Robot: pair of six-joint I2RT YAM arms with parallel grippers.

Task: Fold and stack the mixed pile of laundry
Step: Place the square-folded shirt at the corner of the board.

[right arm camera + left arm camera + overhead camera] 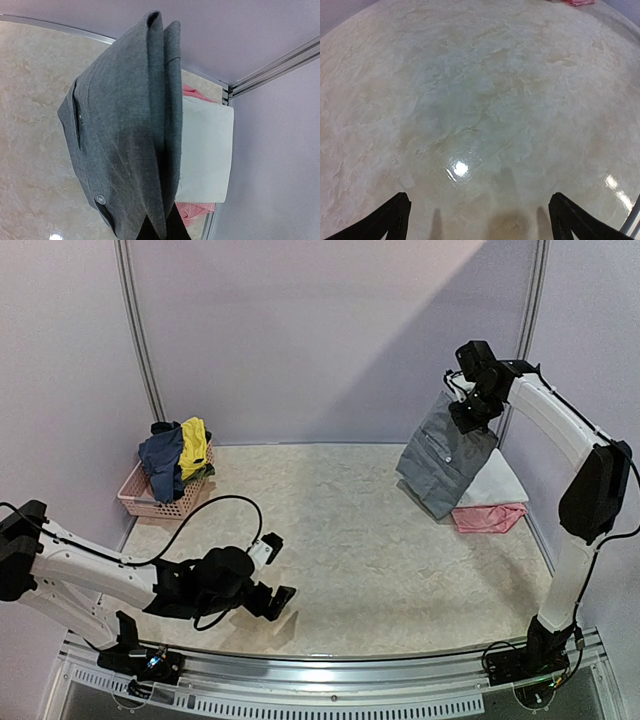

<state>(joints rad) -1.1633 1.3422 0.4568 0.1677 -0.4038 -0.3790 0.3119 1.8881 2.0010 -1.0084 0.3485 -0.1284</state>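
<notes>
Close to the near edge of the counter (350, 540), toward its left side, the left pincer (278, 568) hovers low over bare surface with its fingers wide apart, holding nothing and well clear of the work. Above the right edge, farther back, the right pincer (468, 415) is clamped on the folded grey trousers (443, 455), which hang free in the air over a white piece (497, 483) lying on a pink piece (488, 517). The step appears to be stacking. Bring the trousers down squarely over the white piece and let the hanging end touch first. Then lay the rest flat before letting go, so the fold holds and the pile below is not dragged. The side wall stands close by. In the far left corner a pink basket (150, 502) holds the navy top (160, 462) and yellow garment (193, 445), not yet folded.
</notes>
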